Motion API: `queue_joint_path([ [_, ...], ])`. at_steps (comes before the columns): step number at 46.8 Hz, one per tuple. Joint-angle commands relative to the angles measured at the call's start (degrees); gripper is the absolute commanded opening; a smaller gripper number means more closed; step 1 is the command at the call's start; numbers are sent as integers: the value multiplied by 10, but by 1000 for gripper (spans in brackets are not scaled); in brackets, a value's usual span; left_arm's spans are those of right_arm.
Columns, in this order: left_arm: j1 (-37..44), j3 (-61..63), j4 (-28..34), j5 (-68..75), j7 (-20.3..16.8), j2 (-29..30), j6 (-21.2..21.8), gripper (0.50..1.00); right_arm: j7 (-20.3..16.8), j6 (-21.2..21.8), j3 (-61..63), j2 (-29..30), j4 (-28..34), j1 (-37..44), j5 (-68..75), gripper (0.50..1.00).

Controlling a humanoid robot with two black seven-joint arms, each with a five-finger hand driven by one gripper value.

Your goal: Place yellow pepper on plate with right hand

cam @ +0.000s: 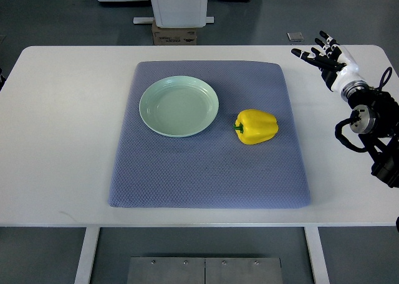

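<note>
Right robot hand point(319, 52) hovers over the worktop's point(62, 141) far right corner, fingers spread, holding nothing. Yellow pepper point(255, 126) lies on the blue mat point(206, 172), just beside the pale green plate point(179, 106).

- White table point(75, 141) is seen on white legs point(86, 254), w/ a metal plate point(204, 270) beneath the near edge.
- Grey floor point(56, 13) is seen beyond.
- A cardboard box point(175, 35) is set under a white stand point(179, 4) at top centre.
- Light is even, no hard shadows.
</note>
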Motion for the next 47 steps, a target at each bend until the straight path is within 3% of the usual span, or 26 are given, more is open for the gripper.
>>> queue_joint_path([
  [1, 1, 0, 0, -1, 0, 0, 0, 1000, 0, 0, -1, 0, 0, 0, 0, 1000],
  [47, 1, 0, 1, -1, 0, 0, 1, 1000, 1, 0, 0, -3, -8, 0, 0, 1000],
])
